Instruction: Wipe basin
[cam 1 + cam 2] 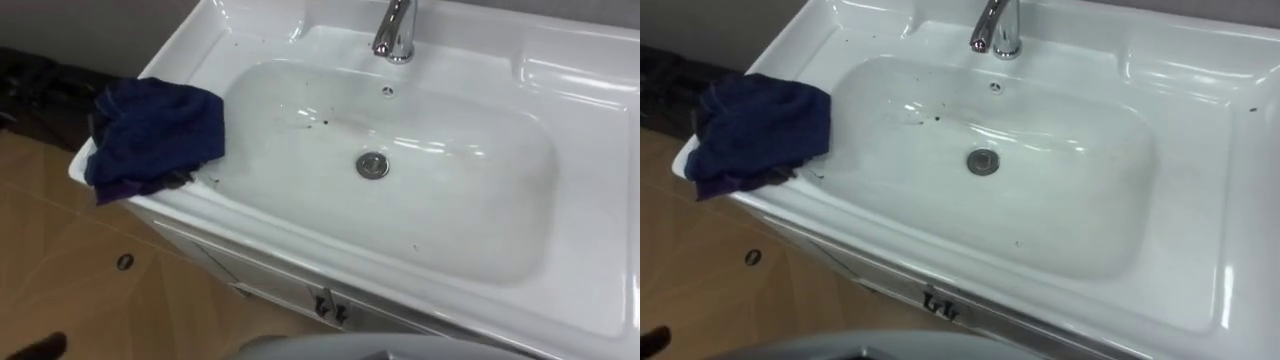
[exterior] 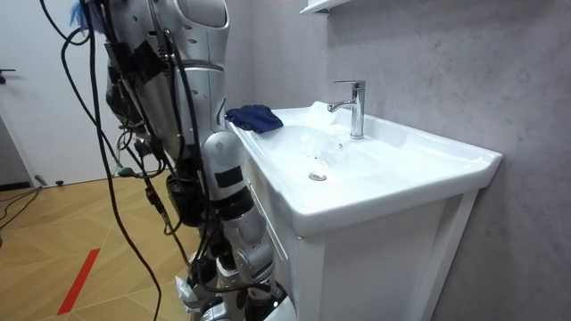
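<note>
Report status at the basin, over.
Blue cloth bunched on basin rim, left corner, no hand on it. Dark specks in bowl. Nothing in the way.

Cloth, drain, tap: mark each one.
blue cloth (image 1: 155, 135), left eye view, middle of the bunched fabric.
drain (image 1: 372, 165), left eye view, centre of the metal ring.
tap (image 1: 398, 30), left eye view, its upright body.

The white basin (image 1: 590, 110) in front of me is a wide rectangular bowl with rounded corners and a broad flat rim. A round metal drain (image 1: 372, 165) sits at its middle. Dark specks and thin streaks (image 1: 310, 122) mark the inner slope on my left. A dark blue cloth (image 1: 155, 135) lies crumpled on the rim's front left corner, drooping over the outer edge.
</note>
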